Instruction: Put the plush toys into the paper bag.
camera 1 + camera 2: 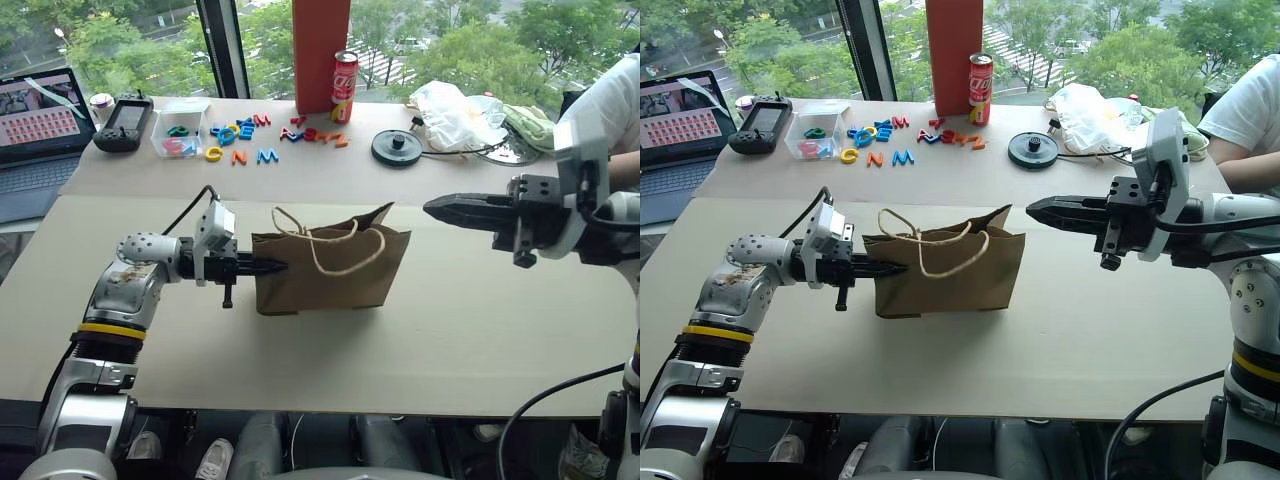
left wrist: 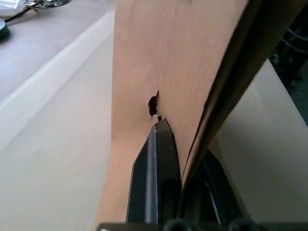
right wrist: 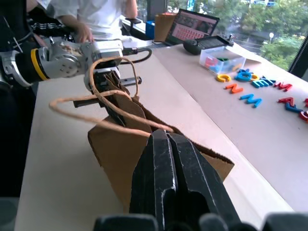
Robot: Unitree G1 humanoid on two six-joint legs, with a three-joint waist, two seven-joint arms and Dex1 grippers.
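Left gripper point(image 1: 272, 266) is clamped on the paper bag point(image 1: 330, 270) side edge. Right gripper point(image 1: 432, 208) is closed and empty, level with the bag's far top corner. Risk: a one-sided pinch tips or tears the bag.

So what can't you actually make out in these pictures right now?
- Inside of the paper bag: in both head views its brown walls hide the contents, so no plush toy can be confirmed.
- Left gripper, shut on the bag's side edge: in the left wrist view the paper covers one finger.
- Bag's far end: the shut right gripper blocks it in the right wrist view.
- Laptop: cut off by the picture edge.
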